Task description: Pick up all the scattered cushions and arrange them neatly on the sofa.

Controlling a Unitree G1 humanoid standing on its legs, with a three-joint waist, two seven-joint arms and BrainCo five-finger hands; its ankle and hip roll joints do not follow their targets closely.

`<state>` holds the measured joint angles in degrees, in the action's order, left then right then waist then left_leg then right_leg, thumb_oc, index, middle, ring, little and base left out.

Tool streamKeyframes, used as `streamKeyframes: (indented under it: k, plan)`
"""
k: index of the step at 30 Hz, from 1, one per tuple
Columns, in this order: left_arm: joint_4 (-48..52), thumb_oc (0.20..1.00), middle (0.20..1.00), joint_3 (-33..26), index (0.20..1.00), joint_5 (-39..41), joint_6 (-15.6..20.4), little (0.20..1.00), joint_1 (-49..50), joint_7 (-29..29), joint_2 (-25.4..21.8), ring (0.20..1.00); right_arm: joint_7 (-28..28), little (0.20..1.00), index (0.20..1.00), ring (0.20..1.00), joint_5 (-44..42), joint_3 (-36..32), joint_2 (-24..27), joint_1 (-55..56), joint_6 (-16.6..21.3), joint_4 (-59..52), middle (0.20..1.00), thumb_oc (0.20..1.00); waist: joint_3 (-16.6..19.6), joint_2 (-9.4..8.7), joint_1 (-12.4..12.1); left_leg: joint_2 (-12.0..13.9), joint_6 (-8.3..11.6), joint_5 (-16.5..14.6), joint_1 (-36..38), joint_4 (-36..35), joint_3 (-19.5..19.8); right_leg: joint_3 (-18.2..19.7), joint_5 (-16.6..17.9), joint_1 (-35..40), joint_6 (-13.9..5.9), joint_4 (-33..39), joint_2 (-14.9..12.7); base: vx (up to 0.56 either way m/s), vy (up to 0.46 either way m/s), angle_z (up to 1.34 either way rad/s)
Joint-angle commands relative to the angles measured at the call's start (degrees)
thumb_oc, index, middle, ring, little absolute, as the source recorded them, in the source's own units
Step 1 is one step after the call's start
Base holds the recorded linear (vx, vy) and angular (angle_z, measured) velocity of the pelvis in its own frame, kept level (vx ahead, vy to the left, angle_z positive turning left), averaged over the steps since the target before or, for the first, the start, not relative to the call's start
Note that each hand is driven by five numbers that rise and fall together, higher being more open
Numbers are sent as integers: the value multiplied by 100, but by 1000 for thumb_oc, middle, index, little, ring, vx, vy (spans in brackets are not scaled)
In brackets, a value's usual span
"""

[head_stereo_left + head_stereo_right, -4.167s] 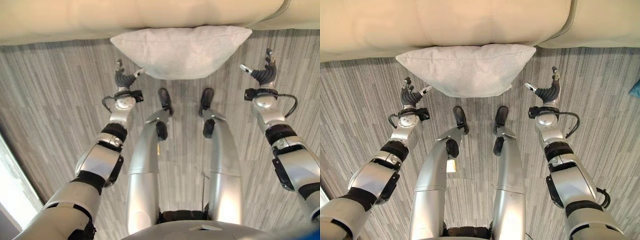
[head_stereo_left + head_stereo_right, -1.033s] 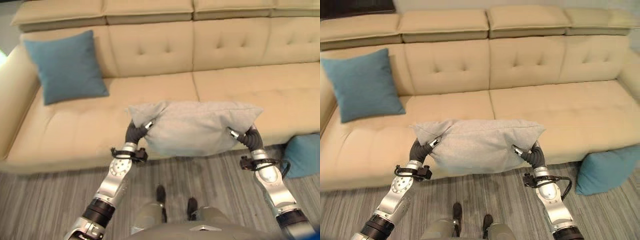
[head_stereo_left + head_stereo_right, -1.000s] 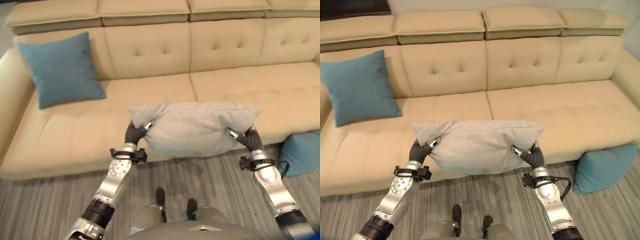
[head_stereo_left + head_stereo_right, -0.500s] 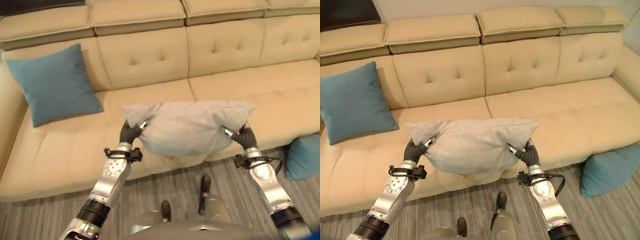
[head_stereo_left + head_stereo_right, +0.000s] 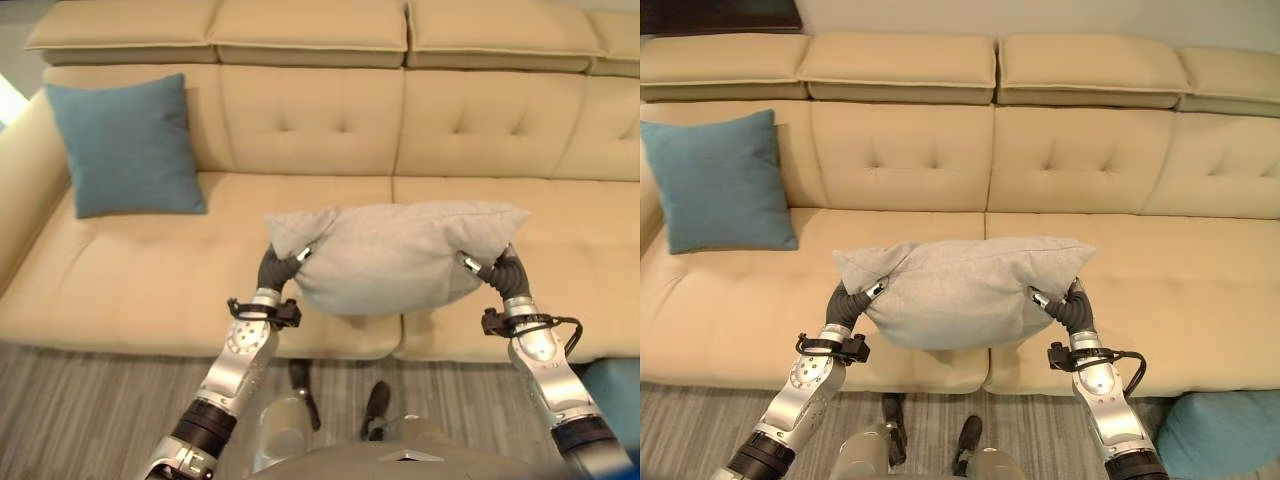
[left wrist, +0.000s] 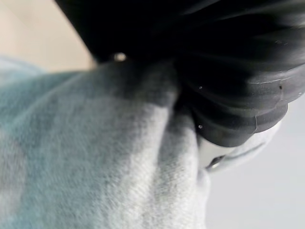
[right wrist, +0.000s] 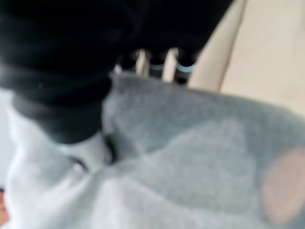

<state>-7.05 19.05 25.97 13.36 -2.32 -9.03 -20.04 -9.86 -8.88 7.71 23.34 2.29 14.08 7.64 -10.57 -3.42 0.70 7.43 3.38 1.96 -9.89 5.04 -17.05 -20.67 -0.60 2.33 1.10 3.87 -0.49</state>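
A light grey cushion (image 5: 390,255) hangs in the air over the front edge of the beige sofa (image 5: 130,270), held between both hands. My left hand (image 5: 276,268) grips its left end and my right hand (image 5: 500,272) grips its right end, fingers curled into the fabric. Up close, the grey fabric (image 6: 95,157) bunches against the left hand's dark cover, and the grey cloth (image 7: 190,162) presses against the right hand. A teal cushion (image 5: 128,143) leans upright against the sofa's back at the far left. Another teal cushion (image 5: 1220,440) lies on the floor at the lower right.
The sofa's two seat pads (image 5: 1200,290) lie bare behind and beside the held cushion. Grey striped carpet (image 5: 80,410) runs along the sofa's front. The sofa's left armrest (image 5: 20,190) rises at the left edge.
The camera has shifted, so the sofa sits more centred and squarer. The grey cushion stays held between both hands, at about the same height over the sofa's front edge.
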Motion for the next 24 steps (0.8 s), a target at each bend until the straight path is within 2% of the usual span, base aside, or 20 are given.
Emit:
streamKeyframes:
  k: [1, 2, 3, 4, 5, 6, 7, 9, 11, 13, 15, 20, 24]
  plan:
    - [752, 200, 200, 167, 200, -105, 506, 200, -488, 350, 55, 200, 11, 200, 200, 200, -133, 81, -86, -491, 547, -599, 200, 200, 256, -8, -122, -291, 51, 34, 408, 97, 180, 314, -284, 72, -733, -1031, -553, 87, 111, -42]
    - [752, 200, 200, 167, 200, -105, 506, 200, -488, 350, 55, 200, 11, 200, 200, 200, -133, 81, -86, -491, 547, -599, 200, 200, 256, -8, -122, -291, 51, 34, 408, 97, 180, 314, -284, 72, -733, -1031, -553, 108, 195, -34]
    - [785, 200, 200, 158, 200, -119, 501, 200, -497, 338, 44, 200, 13, 200, 200, 200, -135, 73, -158, -522, 533, -563, 200, 200, 262, 20, -206, -408, -87, -153, 574, 65, 183, 321, -281, -10, -859, -1453, -745, 110, 202, -24]
    - [816, 200, 200, 155, 200, -122, 503, 200, -511, 322, 15, 200, 15, 200, 200, 200, -123, 79, -176, -558, 524, -531, 200, 200, 257, 30, -210, -441, -148, -195, 671, 16, 170, 357, -174, -133, -930, -1684, -831, 104, 202, -9]
    - [816, 200, 200, 154, 200, -122, 503, 200, -515, 322, 14, 200, 15, 200, 200, 200, -123, 78, -177, -563, 524, -530, 200, 200, 273, 33, -219, -435, -151, -172, 652, 1, 158, 367, -151, -160, -925, -1672, -823, 87, 184, -12]
    - [829, 200, 200, 181, 200, -131, 500, 200, -548, 326, -37, 200, -4, 200, 200, 200, -91, 98, -201, -626, 514, -515, 200, 200, 248, 57, -215, -513, -271, -262, 813, -71, 170, 476, -57, -313, -1063, -2135, -936, 63, 161, -7]
    - [819, 200, 200, 211, 200, -153, 504, 200, -601, 308, -71, 200, -13, 200, 200, 200, -80, 105, -225, -654, 514, -515, 200, 200, 236, 89, -175, -522, -308, -238, 834, -122, 222, 696, -33, -495, -1090, -2359, -877, 105, 188, -10]
    - [772, 200, 200, 260, 200, -225, 511, 200, -667, 315, -92, 200, -11, 200, 200, 200, -58, 105, -247, -642, 512, -512, 200, 200, 283, 121, -100, -586, -334, -272, 888, -239, 348, 1096, -88, -621, -1045, -2207, -790, 98, 66, 13]
    - [752, 200, 200, 255, 200, -247, 526, 200, -700, 314, -82, 200, -6, 200, 200, 200, -23, 110, -215, -705, 504, -494, 200, 200, 302, 144, -91, -610, -309, -284, 937, -348, 397, 1261, -51, -664, -1027, -1810, -861, 77, -15, 39]
    - [725, 200, 200, 197, 200, -273, 509, 200, -691, 259, -62, 200, -75, 200, 200, 200, 56, 123, -188, -738, 505, -503, 200, 200, 291, 144, -99, -599, -268, -394, 1009, -352, 405, 1171, 243, -846, -1078, -1297, -1075, 126, -91, 15]
    - [749, 200, 200, 163, 200, -312, 517, 200, -604, 303, -38, 200, 26, 200, 200, 200, 57, 95, -161, -625, 480, -614, 200, 200, 291, 91, -75, -633, -240, -449, 1042, -255, 459, 1149, 229, -676, -1112, -1169, -1085, 149, -84, 26]
    - [689, 200, 200, 189, 200, -366, 506, 200, -946, 194, 77, 200, -90, 200, 200, 200, 189, 68, -30, -903, 475, -722, 200, 200, 355, 109, -35, -561, -131, -388, 1058, -341, 542, 915, 157, -479, -1024, -901, -955, 98, -117, 12]
    - [337, 200, 200, 306, 200, -471, 504, 200, -1635, -107, 199, 200, -246, 200, 200, 200, 204, 250, 65, -1460, 438, -590, 200, 200, 330, 155, -6, -485, -38, -278, 1000, -467, 570, 780, 134, -411, -970, -644, -856, 7, -80, -3]
